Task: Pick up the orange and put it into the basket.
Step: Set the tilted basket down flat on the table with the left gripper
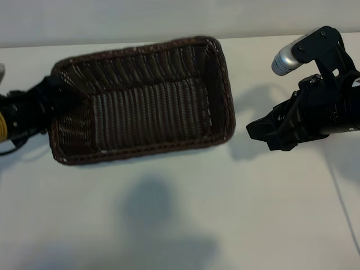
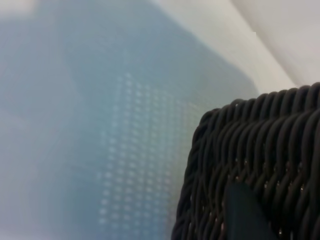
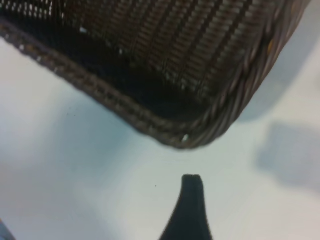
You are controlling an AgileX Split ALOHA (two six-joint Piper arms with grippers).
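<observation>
The dark-brown woven basket (image 1: pixel 225 84) is held slantwise above the white table, and nothing shows inside it. The orange is out of view in every frame. My left gripper (image 1: pixel 54 104) reaches in from the left edge and is closed on the basket's left end. In the left wrist view one dark finger (image 2: pixel 245 215) lies against the basket's woven wall (image 2: pixel 260 140). My right gripper (image 1: pixel 265 135) hangs open and empty just right of the basket. Its one visible fingertip (image 3: pixel 192 192) stands a little short of the basket's corner rim (image 3: pixel 175 135).
The white tabletop (image 1: pixel 185 225) stretches across the front, with a soft shadow on it. A pale wall runs along the table's far edge. The right arm's silver camera barrel (image 1: pixel 283 61) sticks out above its wrist.
</observation>
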